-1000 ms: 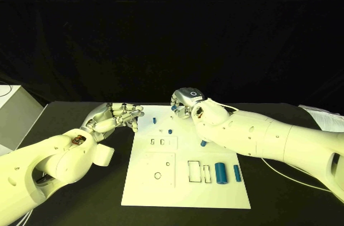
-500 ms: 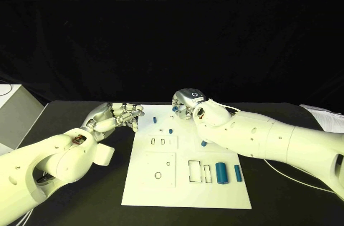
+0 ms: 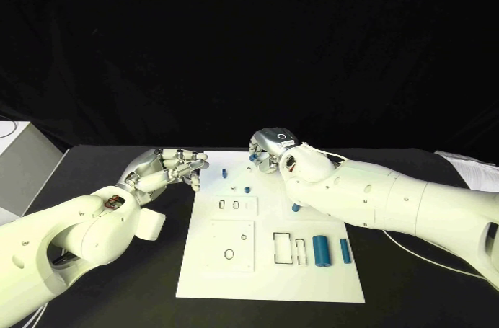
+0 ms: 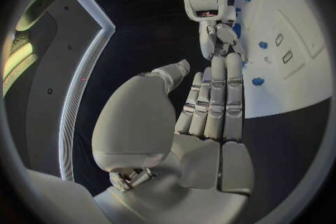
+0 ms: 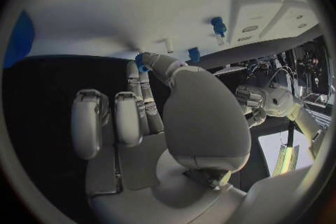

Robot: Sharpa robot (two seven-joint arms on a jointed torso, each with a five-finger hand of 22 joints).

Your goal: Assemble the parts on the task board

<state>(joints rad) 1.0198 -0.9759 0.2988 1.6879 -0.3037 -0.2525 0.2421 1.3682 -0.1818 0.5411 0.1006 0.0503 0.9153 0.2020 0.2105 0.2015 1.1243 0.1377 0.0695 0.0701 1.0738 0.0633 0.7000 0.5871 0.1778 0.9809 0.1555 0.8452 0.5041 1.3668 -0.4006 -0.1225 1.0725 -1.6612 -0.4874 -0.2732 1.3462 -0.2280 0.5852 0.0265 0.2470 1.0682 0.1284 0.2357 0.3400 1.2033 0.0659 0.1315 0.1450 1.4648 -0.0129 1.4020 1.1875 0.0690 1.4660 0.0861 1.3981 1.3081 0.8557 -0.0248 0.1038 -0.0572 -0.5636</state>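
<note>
The right hand (image 3: pixel 272 149), silver and many-fingered, is positioned over the far edge of the flat white rectangular task board (image 3: pixel 208 274). In the right wrist view the right hand (image 5: pixel 150 98) has its thumb and one finger brought together on a small blue part (image 5: pixel 140 61) at their tips; the two outer fingers are curled in toward the palm. The pinched part is held just above the board surface near the far edge.

The left hand (image 3: pixel 166 169) is held in the air near the far left corner of the board, its fingertips reaching the board edge. In the left wrist view the left hand (image 4: pixel 210 101) has its fingers straight and pressed close together, the thumb set apart, and nothing in its hold.

Loose parts on the board:
- One small blue peg (image 3: pixel 223 174) stands near the far left edge, just beside the left fingertips.
- One small blue peg (image 3: pixel 247 190) stands further in, toward the board centre.
- One small blue piece (image 3: pixel 296 208) lies partly hidden by the right forearm.
- One large blue cylinder (image 3: pixel 320 251) lies on its side at the near right of the board.
- One slimmer blue cylinder (image 3: pixel 344 251) lies just beside it, parallel.

Rectangular recesses (image 3: pixel 282 248) are located immediately left of the large cylinder. The board lies on the black table (image 3: pixel 125 299).
</note>
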